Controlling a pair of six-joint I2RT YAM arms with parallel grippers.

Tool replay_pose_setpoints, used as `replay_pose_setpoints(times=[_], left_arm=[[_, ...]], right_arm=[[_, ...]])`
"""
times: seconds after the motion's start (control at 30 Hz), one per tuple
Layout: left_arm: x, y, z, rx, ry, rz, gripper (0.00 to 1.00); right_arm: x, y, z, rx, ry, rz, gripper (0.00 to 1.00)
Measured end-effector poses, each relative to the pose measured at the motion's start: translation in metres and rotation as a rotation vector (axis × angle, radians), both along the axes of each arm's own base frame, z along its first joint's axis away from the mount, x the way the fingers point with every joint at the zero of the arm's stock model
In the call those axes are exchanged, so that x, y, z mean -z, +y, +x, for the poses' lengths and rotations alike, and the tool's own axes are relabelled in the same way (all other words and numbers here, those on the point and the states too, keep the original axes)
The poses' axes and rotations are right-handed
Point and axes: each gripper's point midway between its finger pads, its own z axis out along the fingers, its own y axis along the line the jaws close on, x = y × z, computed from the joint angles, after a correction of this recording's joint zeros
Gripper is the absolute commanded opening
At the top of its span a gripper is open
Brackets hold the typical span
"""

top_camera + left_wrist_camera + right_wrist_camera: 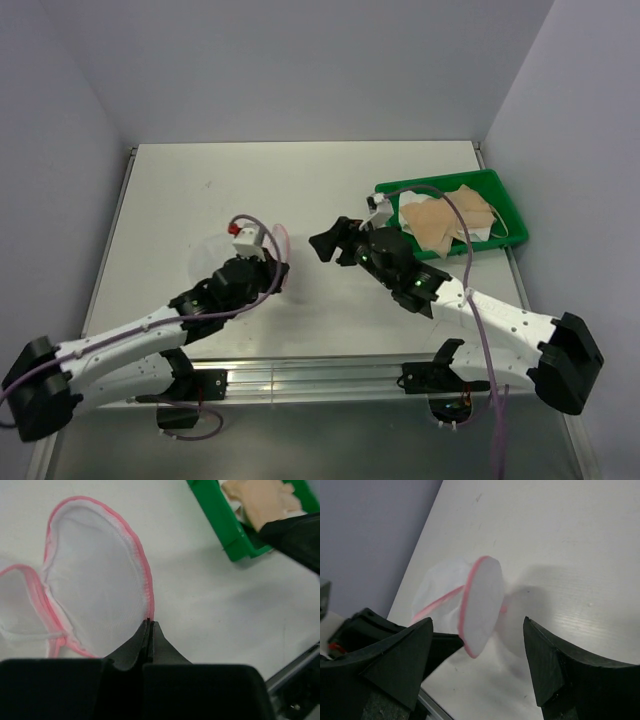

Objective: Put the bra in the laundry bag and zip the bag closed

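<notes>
The laundry bag [95, 590], white mesh with a pink zipper rim, lies open on the table with one flap lifted. My left gripper [150, 624] is shut on the pink rim of that flap and holds it up [482, 600]. In the top view the bag [215, 252] sits just left of the left gripper [281, 268]. My right gripper [477, 625] is open, facing the raised flap from the right, with nothing held between its fingers [325, 243]. The tan bra [445, 222] lies bunched in the green tray [430, 184], behind the right arm.
The green tray [220, 520] stands at the table's right side near the wall, with white fabric under the bra [260, 500]. The right arm [295, 532] crosses in front of the tray. Grey walls close in the table on three sides.
</notes>
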Motion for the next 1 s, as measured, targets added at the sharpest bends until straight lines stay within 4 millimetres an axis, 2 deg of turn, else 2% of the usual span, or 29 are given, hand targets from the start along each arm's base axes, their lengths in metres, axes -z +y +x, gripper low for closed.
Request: replay_pose_setpoints(times=[0.03, 0.07, 0.13, 0.2, 0.3, 0.43, 0.57, 0.6, 0.67, 0.73, 0.8, 0.87, 1.0], left_arm=[[0.007, -0.008, -0.001, 0.015, 0.009, 0.023, 0.04], [0.017, -0.018, -0.001, 0.027, 0.018, 0.055, 0.27], [0.031, -0.032, -0.001, 0.05, 0.029, 0.103, 0.48], [0.039, -0.042, -0.003, 0.069, 0.032, 0.13, 0.64], [0.033, -0.052, -0.006, 0.091, 0.018, 0.123, 0.7], [-0.002, -0.051, -0.006, 0.085, -0.032, 0.067, 0.7], [-0.048, -0.026, -0.001, -0.012, -0.057, 0.026, 0.7], [-0.058, -0.013, 0.004, -0.064, -0.049, 0.017, 0.7], [-0.062, 0.02, 0.02, -0.178, -0.02, 0.022, 0.69], [-0.05, 0.064, 0.036, -0.313, 0.03, 0.059, 0.69], [-0.034, 0.103, 0.044, -0.428, 0.088, 0.122, 0.72], [-0.019, 0.122, 0.041, -0.47, 0.14, 0.184, 0.74], [0.01, 0.137, 0.036, -0.465, 0.248, 0.305, 0.78]], right_arm=[[0.0, -0.007, -0.002, 0.019, -0.003, -0.001, 0.79], [-0.001, -0.015, -0.004, 0.041, -0.01, 0.001, 0.79], [-0.001, -0.029, -0.005, 0.084, -0.021, -0.003, 0.79], [0.002, -0.042, -0.007, 0.122, -0.023, -0.012, 0.77], [0.01, -0.055, -0.006, 0.161, -0.013, -0.034, 0.77], [0.035, -0.056, -0.006, 0.156, 0.034, -0.083, 0.78], [0.074, -0.045, -0.012, 0.105, 0.118, -0.123, 0.77], [0.087, -0.042, -0.015, 0.092, 0.145, -0.138, 0.77], [0.109, -0.039, -0.02, 0.075, 0.194, -0.17, 0.73], [0.129, -0.036, -0.021, 0.071, 0.235, -0.208, 0.71], [0.148, -0.036, -0.021, 0.074, 0.272, -0.256, 0.64], [0.162, -0.035, -0.019, 0.081, 0.301, -0.297, 0.63], [0.171, -0.026, -0.008, 0.088, 0.319, -0.33, 0.63]])
